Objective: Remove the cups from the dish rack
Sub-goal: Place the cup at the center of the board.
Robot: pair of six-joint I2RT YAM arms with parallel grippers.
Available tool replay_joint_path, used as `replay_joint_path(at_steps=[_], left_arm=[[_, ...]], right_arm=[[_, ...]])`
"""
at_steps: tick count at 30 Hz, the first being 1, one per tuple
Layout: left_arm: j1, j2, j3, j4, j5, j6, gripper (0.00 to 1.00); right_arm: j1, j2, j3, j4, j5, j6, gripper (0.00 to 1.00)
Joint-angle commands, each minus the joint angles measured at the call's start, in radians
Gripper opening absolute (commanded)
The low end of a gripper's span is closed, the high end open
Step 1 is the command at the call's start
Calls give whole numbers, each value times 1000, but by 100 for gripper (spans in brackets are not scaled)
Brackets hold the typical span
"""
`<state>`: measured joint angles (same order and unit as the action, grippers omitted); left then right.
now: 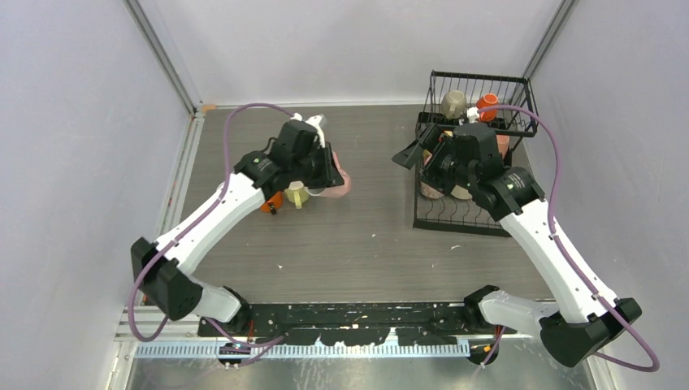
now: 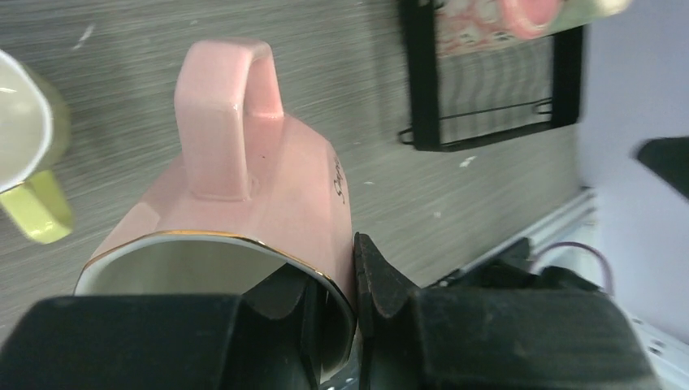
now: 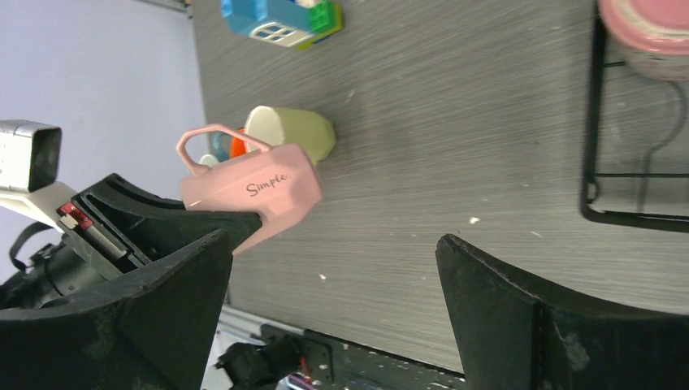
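My left gripper (image 2: pixel 337 301) is shut on the rim of a pink cup (image 2: pixel 244 203), one finger inside and one outside. The cup lies tilted over the table, handle up. From above, this pink cup (image 1: pixel 341 184) and my left gripper (image 1: pixel 327 169) are at left centre, beside a yellow cup (image 1: pixel 296 193) and an orange cup (image 1: pixel 272 201). The black wire dish rack (image 1: pixel 455 219) stands at the right, with a beige cup (image 1: pixel 453 103) and an orange-red cup (image 1: pixel 487 101) in its upper basket. My right gripper (image 3: pixel 331 244) is open and empty by the rack's left side.
A small blue, white and green toy house (image 3: pixel 280 18) sits on the table beyond the yellow cup (image 3: pixel 292 130). A pink cup (image 3: pixel 650 24) rests in the rack's lower tier (image 3: pixel 597 171). White walls close in the table on the left, back and right.
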<state>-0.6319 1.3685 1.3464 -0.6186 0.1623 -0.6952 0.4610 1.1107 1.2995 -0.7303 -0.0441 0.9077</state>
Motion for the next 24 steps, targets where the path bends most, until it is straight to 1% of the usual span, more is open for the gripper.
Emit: replay_joint_path(at_steps=[1, 4, 10, 24], left_arm=[[-49, 91, 159, -182, -250, 108, 0], [-69, 173, 230, -231, -307, 128, 0], [-101, 332, 351, -284, -353, 156, 0], [-107, 632, 617, -423, -439, 231, 0]], right_arm=[[-2, -45, 37, -77, 134, -69, 100], [-2, -63, 35, -104, 170, -84, 100], [-1, -106, 32, -148, 217, -103, 100], [-2, -174, 9, -205, 245, -130, 100]])
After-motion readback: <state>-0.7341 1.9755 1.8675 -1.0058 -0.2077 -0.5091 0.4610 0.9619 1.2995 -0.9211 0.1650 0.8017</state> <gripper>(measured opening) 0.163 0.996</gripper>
